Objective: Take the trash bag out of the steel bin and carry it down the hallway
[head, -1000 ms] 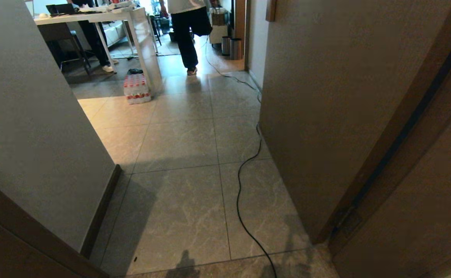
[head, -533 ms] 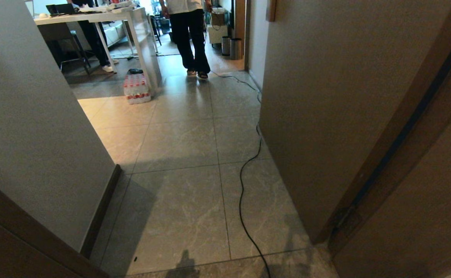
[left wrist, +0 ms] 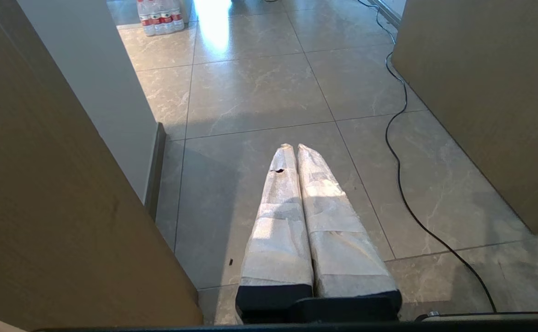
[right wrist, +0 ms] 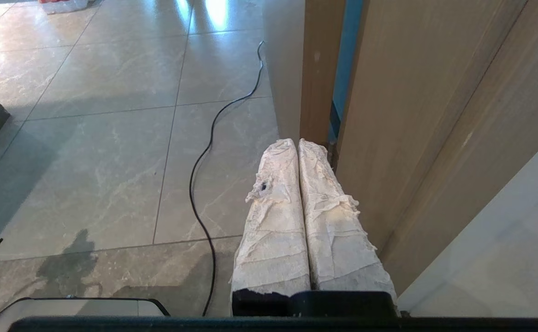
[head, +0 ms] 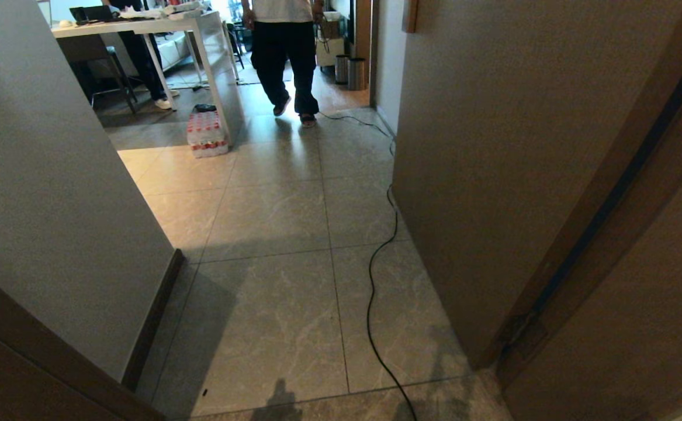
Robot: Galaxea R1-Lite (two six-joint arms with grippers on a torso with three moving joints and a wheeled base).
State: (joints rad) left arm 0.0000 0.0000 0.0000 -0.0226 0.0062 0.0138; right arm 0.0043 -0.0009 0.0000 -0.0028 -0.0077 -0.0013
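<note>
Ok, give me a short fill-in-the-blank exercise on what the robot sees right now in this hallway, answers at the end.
1. The black cable lies across the floor tiles of the ____.
2. Both white-wrapped end effectors, left end effector and right end effector, have their fingers ____.
3. The pack of water bottles stands beside the leg of the white ____.
4. Two steel bins stand behind the walking ____.

Missing words: hallway; shut; table; person

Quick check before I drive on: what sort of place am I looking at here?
Most likely an indoor hallway opening into an office-like room. Stone floor tiles run between plain walls and a wooden door frame; beyond are a white desk, a pack of water bottles and a standing person.
</note>
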